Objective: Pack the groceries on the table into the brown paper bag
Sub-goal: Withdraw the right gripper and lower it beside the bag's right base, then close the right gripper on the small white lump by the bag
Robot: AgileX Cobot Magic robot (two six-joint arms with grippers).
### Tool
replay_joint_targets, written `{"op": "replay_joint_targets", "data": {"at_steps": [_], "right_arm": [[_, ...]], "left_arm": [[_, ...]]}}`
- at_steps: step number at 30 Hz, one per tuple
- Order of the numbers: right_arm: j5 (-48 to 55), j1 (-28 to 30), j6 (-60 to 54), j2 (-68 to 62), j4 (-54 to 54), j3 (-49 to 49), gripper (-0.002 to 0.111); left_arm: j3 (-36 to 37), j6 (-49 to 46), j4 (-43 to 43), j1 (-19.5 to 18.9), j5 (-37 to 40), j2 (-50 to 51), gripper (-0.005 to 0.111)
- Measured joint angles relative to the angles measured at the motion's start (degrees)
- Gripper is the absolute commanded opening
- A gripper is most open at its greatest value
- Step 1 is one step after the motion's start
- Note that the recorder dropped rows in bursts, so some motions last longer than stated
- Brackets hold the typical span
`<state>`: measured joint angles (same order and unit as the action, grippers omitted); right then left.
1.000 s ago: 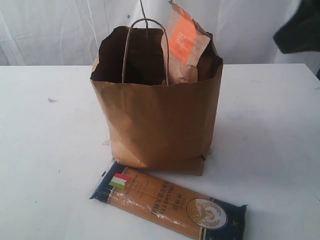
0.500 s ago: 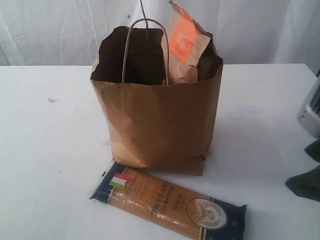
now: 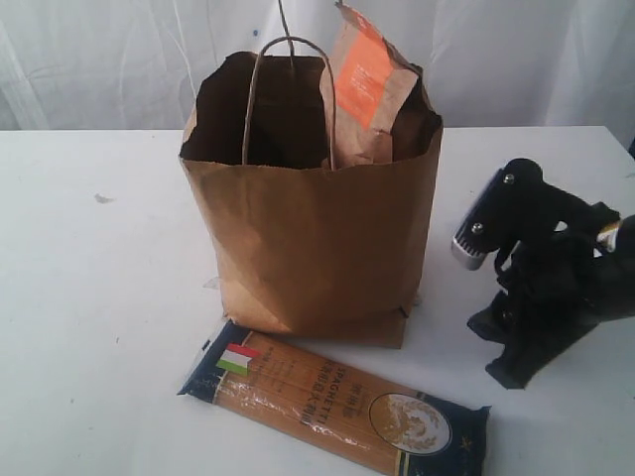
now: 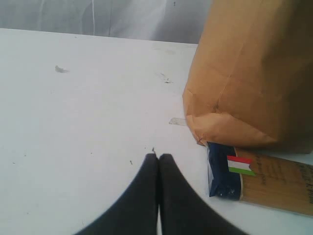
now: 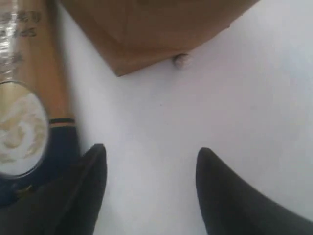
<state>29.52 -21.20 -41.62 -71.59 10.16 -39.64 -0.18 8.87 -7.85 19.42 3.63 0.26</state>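
1. One grocery is left out on the wide white tabletop (image 3: 99,297): the long spaghetti pack (image 3: 332,402), clear film with dark blue ends. It lies flat at the near edge, just in front of the tall creased brown paper bag (image 3: 308,248), its flag end close against the bag's base.
2. Already in the bag stands the brown-orange paper pouch (image 3: 362,89), leaning in the far right corner with its top above the rim. I cannot see what else is inside.
3. A second ago my right gripper (image 3: 493,349) was only a dark shape high at the far right. Half a second ago it was coming in low at the right edge. Now it is down beside the bag's right side, still well above the tabletop and near the pack's globe end.
4. Its fingers (image 5: 88,186) stand apart with only bare table between them, so they hold nothing. One hangs over the pack's dark end, not touching it.
5. My left gripper (image 4: 158,156) has its fingers pressed together and empty, well above the table and back from the pack and the bag.
6. To me this means the pouch is dealt with and the reach for the spaghetti has begun. The pack is long and flat, so I expect to straddle its width and then tip it end-down into the bag.
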Motion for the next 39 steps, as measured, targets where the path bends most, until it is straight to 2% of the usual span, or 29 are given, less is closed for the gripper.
{"op": "replay_joint_targets", "data": {"at_steps": [6, 17, 33, 39], "right_arm": [[-9.45, 2.76, -1.09, -11.82, 3.61, 0.00, 0.051], [-19.99, 2.93, 4.24, -28.00, 12.97, -1.58, 0.051], [-27.35, 2.21, 7.67, -29.24, 15.46, -2.77, 0.051], [-28.37, 0.92, 11.40, -29.24, 15.46, -3.90, 0.044]], "left_arm": [[0.00, 0.00, 0.00, 0.00, 0.00, 0.00, 0.000], [0.00, 0.00, 0.00, 0.00, 0.00, 0.00, 0.000], [0.00, 0.00, 0.00, 0.00, 0.00, 0.00, 0.000], [0.00, 0.00, 0.00, 0.00, 0.00, 0.00, 0.000]]}}
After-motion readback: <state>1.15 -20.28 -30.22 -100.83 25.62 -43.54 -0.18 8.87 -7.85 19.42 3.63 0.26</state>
